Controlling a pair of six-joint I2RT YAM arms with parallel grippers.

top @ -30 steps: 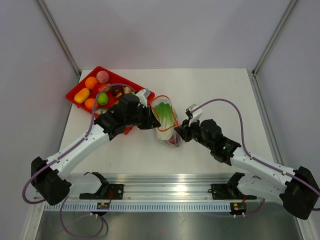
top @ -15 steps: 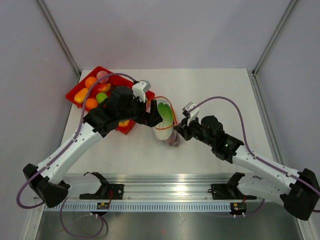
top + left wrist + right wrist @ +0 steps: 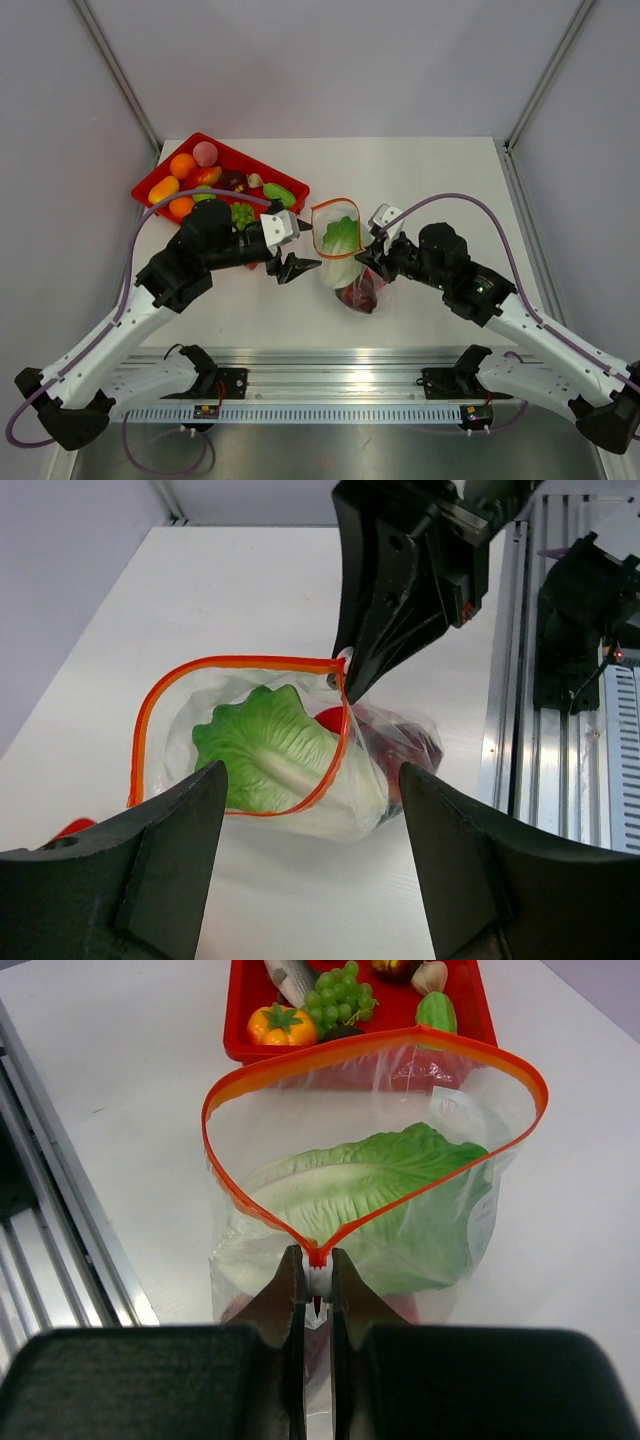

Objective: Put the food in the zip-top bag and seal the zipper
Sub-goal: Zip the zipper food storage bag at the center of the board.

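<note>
One bag [image 3: 338, 268], mouth agape, corner pinched by right claw [image 3: 317, 1280]; left claw [image 3: 293, 268] released. Single-corner hold risks cabbage [image 3: 265, 750] spilling.

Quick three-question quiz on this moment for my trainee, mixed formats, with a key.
1. True or false: the cabbage is inside the bag.
2. Fill in: the left gripper has its jaws ____.
3. What pinches the end of the zipper? A. left gripper B. right gripper C. nothing

Key: 1 true; 2 open; 3 B.
</note>
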